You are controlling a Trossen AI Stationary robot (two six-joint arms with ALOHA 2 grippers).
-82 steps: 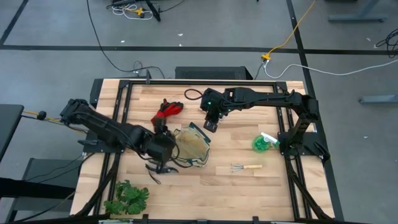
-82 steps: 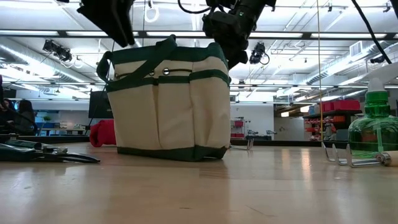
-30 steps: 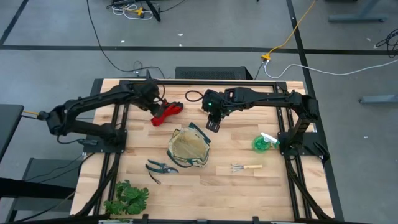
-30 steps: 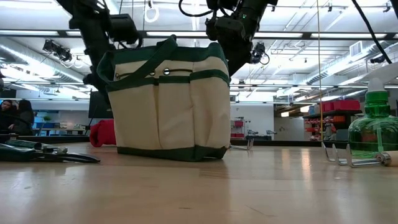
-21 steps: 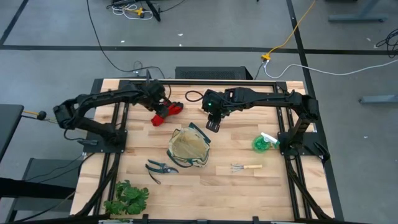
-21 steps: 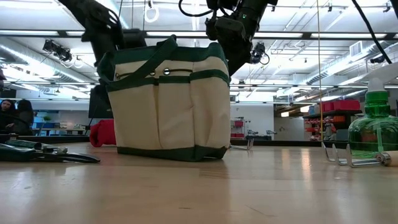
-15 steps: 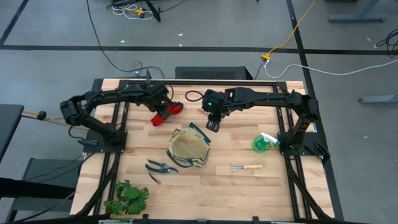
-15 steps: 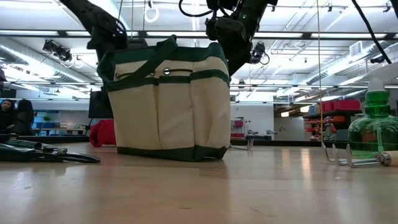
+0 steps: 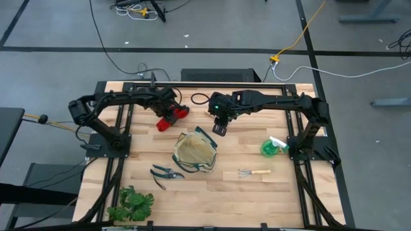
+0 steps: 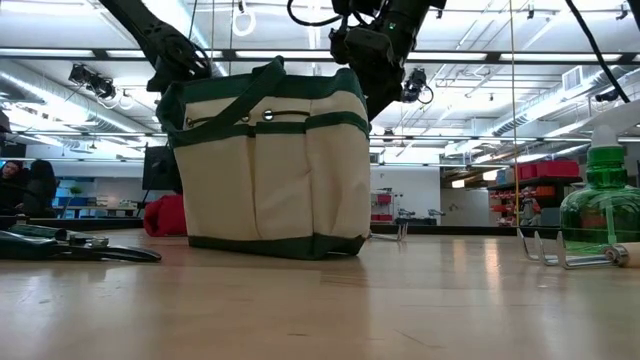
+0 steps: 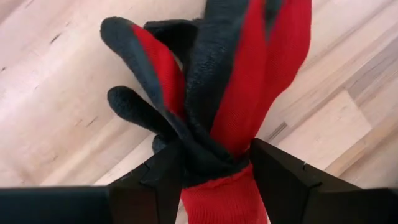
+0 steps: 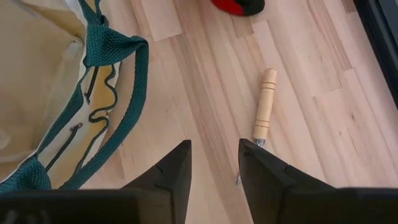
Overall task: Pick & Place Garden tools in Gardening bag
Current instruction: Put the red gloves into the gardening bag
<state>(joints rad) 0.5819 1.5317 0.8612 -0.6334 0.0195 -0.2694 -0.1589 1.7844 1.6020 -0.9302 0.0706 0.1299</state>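
gloves (image 11: 233, 87): red-black, pinched at cuff | bag (image 9: 194, 153): beige, green trim, upright, mouth open, table centre | shears (image 9: 164, 172): flat, just beside bag | rake (image 9: 253, 172): wooden handle, flat | second rake (image 12: 264, 106): flat, near bag | spray bottle (image 9: 272, 147): green, white nozzle

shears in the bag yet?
No, in the high view the shears lie on the table beside the bag, not inside it.

No text, label, brand or number can be read anywhere.
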